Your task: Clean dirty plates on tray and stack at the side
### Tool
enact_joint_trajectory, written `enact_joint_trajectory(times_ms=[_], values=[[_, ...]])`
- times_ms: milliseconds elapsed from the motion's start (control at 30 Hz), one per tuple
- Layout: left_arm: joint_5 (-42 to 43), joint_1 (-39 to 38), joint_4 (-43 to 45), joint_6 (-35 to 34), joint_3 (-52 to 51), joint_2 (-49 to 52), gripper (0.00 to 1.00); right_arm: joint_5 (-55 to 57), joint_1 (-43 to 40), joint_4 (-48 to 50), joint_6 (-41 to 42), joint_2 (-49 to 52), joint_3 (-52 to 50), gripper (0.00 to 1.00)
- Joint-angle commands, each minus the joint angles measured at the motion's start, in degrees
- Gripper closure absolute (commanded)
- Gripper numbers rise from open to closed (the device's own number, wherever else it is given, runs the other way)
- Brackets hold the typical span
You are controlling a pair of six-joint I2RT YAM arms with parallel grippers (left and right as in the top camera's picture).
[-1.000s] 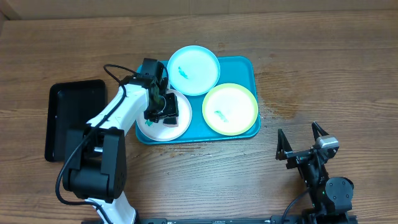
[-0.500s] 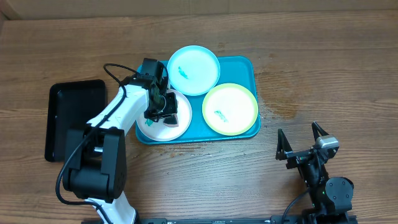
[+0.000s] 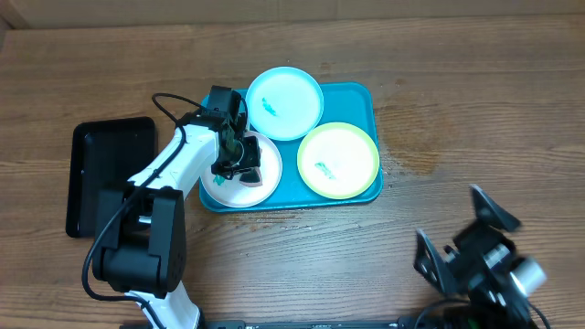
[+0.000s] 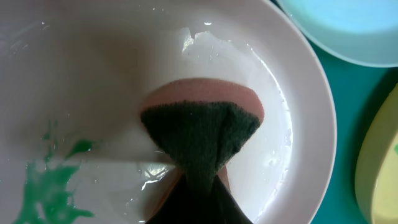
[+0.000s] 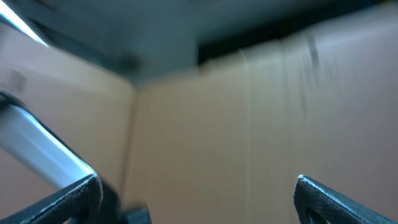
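Three plates lie on the turquoise tray (image 3: 356,95): a white plate (image 3: 239,187) at front left, a pale cyan plate (image 3: 284,102) at the back, a yellow-green plate (image 3: 338,160) at right. My left gripper (image 3: 239,157) is shut on a dark green and tan sponge (image 4: 202,134) and presses it on the wet white plate (image 4: 112,81). A teal smear (image 4: 46,186) remains at the plate's left. The cyan and yellow-green plates carry small teal smears. My right gripper (image 3: 462,239) is open and empty near the table's front right edge, raised and tilted.
A black rectangular tray (image 3: 105,174) lies at the left of the table. A cardboard wall (image 5: 236,118) fills the right wrist view. Bare wooden table lies to the right of the turquoise tray.
My right arm has lifted and swung toward the front right. The left gripper and sponge have stayed on the white plate.
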Motion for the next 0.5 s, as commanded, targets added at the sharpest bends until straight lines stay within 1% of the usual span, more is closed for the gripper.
enact_joint_trajectory(times_ms=[0,67,100,167,233,300,367,400,467], values=[[-0.79,0.09,0.15,0.04,-0.39,-0.31,0.89,2.80,0.39,3.04,1.84,-0.20,7.69,0.00],[-0.79,0.09,0.15,0.02,-0.39,-0.31,0.89,5.03,0.39,-4.07,-3.85,1.36,15.41,0.00],[-0.79,0.09,0.15,0.02,-0.39,-0.31,0.88,6.25,0.39,-9.51,-7.58,2.89,19.71,0.00],[-0.76,-0.02,0.22,0.02,-0.39,-0.31,0.87,9.99,0.39,-25.35,-15.32,8.87,31.10,0.00],[-0.76,0.00,0.35,0.02,-0.39,-0.31,0.86,11.52,0.39,-42.29,-20.22,16.72,42.56,0.00],[-0.76,-0.02,0.35,0.02,-0.39,-0.31,0.87,9.62,0.39,-58.27,-20.90,25.57,53.02,0.00],[-0.76,0.00,0.39,-0.07,-0.39,-0.31,0.89,2.38,0.39,-72.78,-17.99,34.25,61.51,0.00],[-0.76,0.00,0.46,-0.52,-0.39,-0.31,0.89,-0.94,0.39,-77.48,-16.94,37.48,64.13,0.00],[-0.76,0.00,0.57,-1.57,-0.39,-0.31,0.89,-8.68,0.39,-81.05,-15.43,43.82,67.30,0.00]])
